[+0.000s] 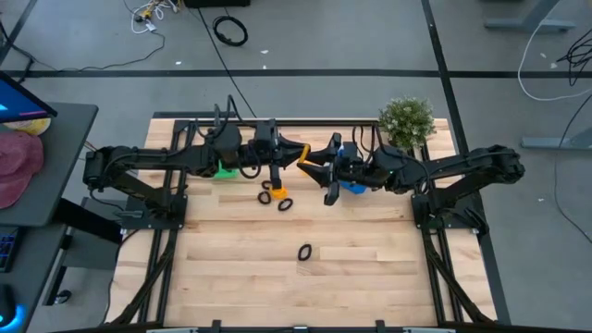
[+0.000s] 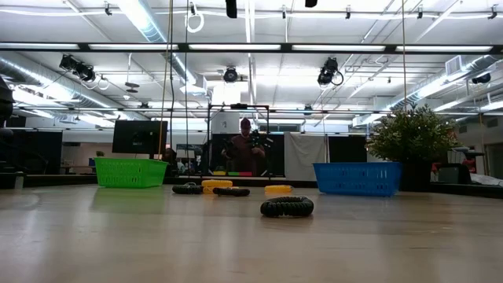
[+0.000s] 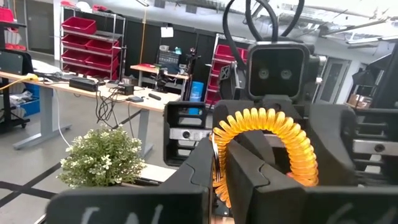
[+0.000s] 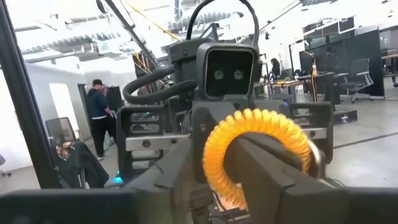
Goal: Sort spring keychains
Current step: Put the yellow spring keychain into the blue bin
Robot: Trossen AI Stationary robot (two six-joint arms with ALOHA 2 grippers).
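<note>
Orange coiled spring keychain point(image 3: 267, 149): clenched by left gripper point(image 3: 217, 168), right gripper point(image 4: 249, 168) closing on it beside potted plant point(image 1: 407, 118); release left only once right holds firm.

Illumination: bright overhead ceiling strip lights point(image 2: 141, 16); glare washes the low view's ceiling; table point(image 1: 231, 268) evenly lit, shadows faint; wrist views show blurred near foreground, overexposed backgrounds.

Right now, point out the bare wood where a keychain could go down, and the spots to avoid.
Free: the near half of the table, on either side of the lone black keychain. Crowded: the far middle, where the left gripper and right gripper meet on an orange keychain above the loose keychain cluster, between the green basket and blue basket.
</note>
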